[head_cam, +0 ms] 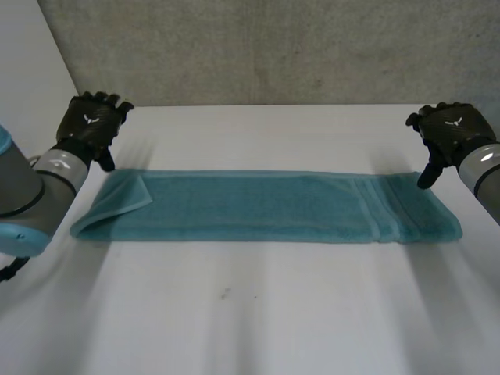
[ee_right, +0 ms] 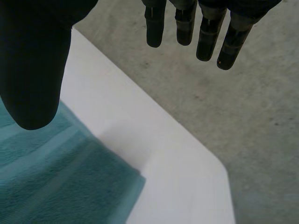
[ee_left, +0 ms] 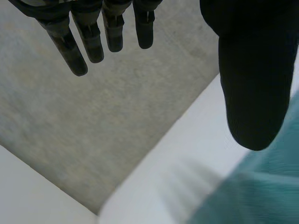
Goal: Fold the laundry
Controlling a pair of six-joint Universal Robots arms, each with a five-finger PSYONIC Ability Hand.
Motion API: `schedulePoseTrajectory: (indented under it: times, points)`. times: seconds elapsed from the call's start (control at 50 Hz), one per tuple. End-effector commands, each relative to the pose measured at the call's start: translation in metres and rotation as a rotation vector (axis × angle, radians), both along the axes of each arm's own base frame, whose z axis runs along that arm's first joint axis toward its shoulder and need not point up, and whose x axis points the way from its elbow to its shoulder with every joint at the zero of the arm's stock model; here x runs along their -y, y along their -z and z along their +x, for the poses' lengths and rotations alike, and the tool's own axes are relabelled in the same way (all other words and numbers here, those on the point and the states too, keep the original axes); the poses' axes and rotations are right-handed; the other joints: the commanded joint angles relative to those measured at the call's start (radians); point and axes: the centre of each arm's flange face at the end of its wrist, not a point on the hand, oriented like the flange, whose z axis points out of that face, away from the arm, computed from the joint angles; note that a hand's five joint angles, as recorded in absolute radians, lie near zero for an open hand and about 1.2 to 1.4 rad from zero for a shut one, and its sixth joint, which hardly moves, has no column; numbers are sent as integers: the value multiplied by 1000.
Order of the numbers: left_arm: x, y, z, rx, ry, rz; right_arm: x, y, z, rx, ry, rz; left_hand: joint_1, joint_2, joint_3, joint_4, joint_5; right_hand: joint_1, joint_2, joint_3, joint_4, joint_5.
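Beside the towel (head_cam: 266, 207) (seemingly folded), left hand (head_cam: 92, 123) and right hand (head_cam: 449, 129) hover unclenched.

Left hand (head_cam: 92, 123) and right hand (head_cam: 447, 133) hover wide apart, both with fingers (ee_left: 91, 44) straight

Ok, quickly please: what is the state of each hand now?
Left hand: open, fingers straight, holding nothing, by the towel's left end.
Right hand: open, fingers straight, holding nothing, by the towel's right end.
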Motion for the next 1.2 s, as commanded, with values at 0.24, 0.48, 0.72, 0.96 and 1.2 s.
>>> schedulePoseTrajectory:
  times: [0.24, 0.48, 0.72, 0.96, 1.2]
  points:
    - [-8, 59, 18, 159, -46, 36, -18, 30, -19, 26, -15, 186, 9, 17, 13, 17, 18, -35, -46, -41, -59, -72]
    - [22, 91, 38, 198, -102, 82, -22, 39, -19, 17, -23, 198, 12, 20, 16, 20, 21, -35, -46, -41, -59, -72]
    - [2, 71, 43, 129, -128, 201, -22, 41, -18, 18, -24, 197, 12, 20, 16, 20, 21, -35, -46, -41, -59, -72]
    - [-7, 65, 34, -34, -115, 253, -23, 43, -17, 17, -26, 199, 27, 35, 31, 35, 36, -35, -46, -41, -59, -72]
    - [11, 86, 36, -30, -123, 269, -22, 43, -18, 14, -25, 199, 27, 35, 31, 35, 36, -35, -46, -41, -59, -72]
